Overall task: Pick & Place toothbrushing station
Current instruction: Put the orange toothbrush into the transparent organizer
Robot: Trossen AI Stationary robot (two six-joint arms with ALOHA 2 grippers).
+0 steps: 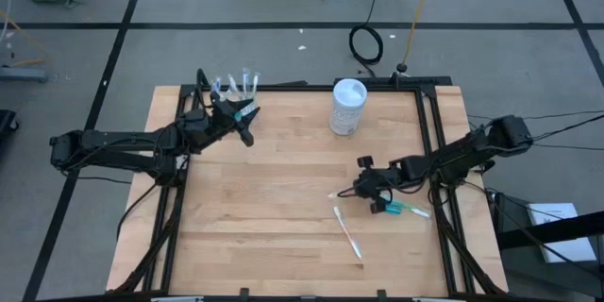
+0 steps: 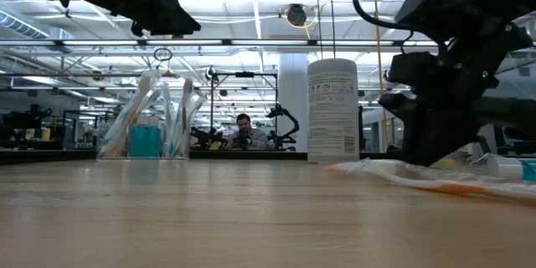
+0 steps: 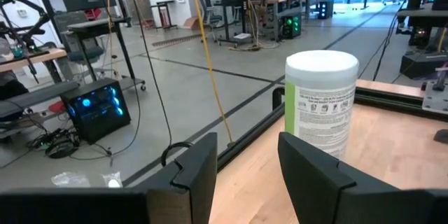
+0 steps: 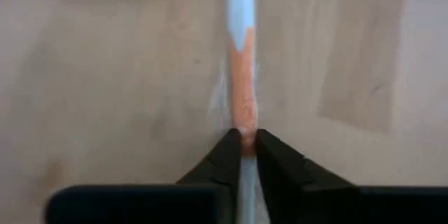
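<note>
From above, the wooden table carries a clear plastic cup of toothbrushes at its far left corner, with the left gripper raised just beside it toward the table's middle. A white cylindrical container stands near the far edge, right of centre. The right gripper sits low right of centre over a toothbrush, while another lies loose closer to the near edge, slanting toward it; a green-accented packet lies just beside the gripper.

At table height, the cup holds wrapped brushes fanned upright, the left gripper hangs above it, and the container stands upright. The right gripper is down at the tabletop, where a wrapped toothbrush lies flat. A person sits far behind.

From the left wrist, its fingers stand apart with nothing between them, facing the container.

From the right wrist, the fingers are clamped on the orange-and-pale handle of a toothbrush, which lies on the wood.
</note>
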